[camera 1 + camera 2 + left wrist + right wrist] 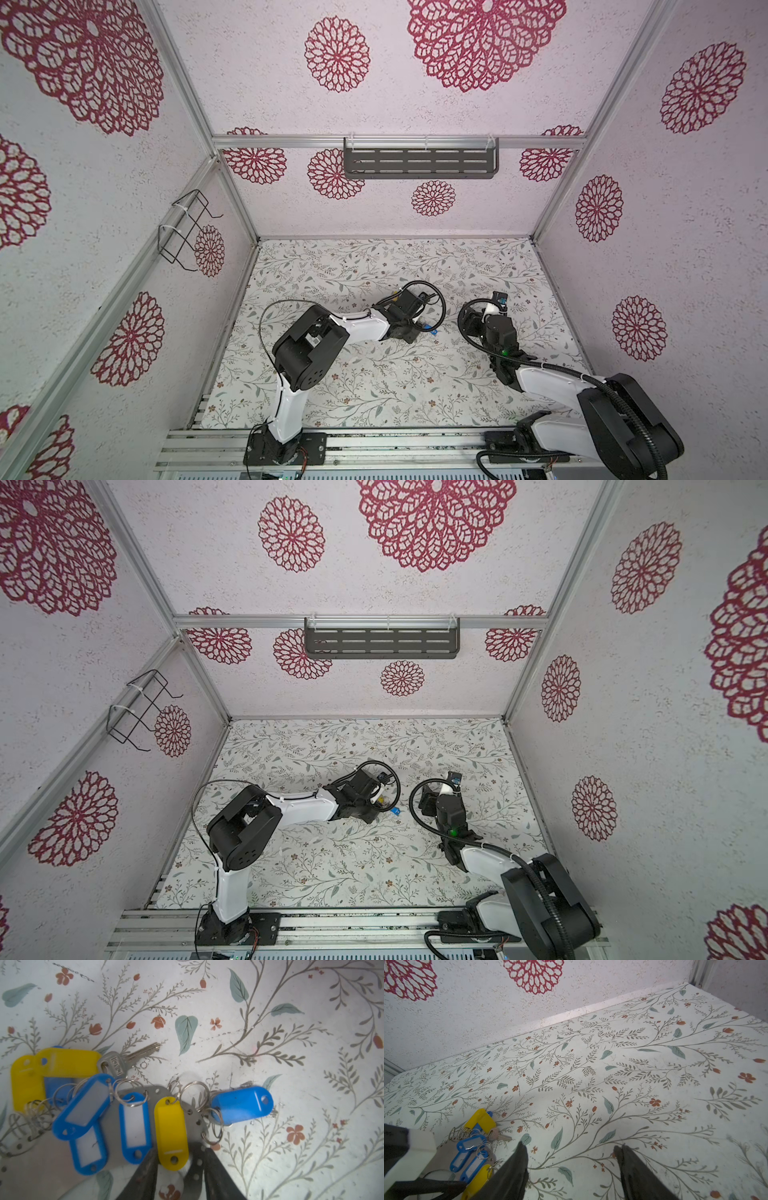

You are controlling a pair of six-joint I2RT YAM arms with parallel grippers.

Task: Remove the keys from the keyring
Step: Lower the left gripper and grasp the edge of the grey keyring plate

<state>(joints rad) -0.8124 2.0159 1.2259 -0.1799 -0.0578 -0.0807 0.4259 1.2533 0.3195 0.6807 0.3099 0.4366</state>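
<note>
The keys are blue and yellow plastic tags on small metal loops, plus one metal key, bunched on the keyring, a flat grey band with holes along it. One blue tag lies out to the side. My left gripper is low over the bunch, jaws apart, with the end of a yellow tag and a stretch of the band between its fingers. My right gripper is open beside the bunch, with bare table between its fingers. In both top views the left arm hides most of the bunch; a blue tag peeks out.
The floral table is walled in on three sides. A dark slotted shelf hangs on the back wall and a wire rack on the left wall. The two arms' wrists stand close together near the table's middle.
</note>
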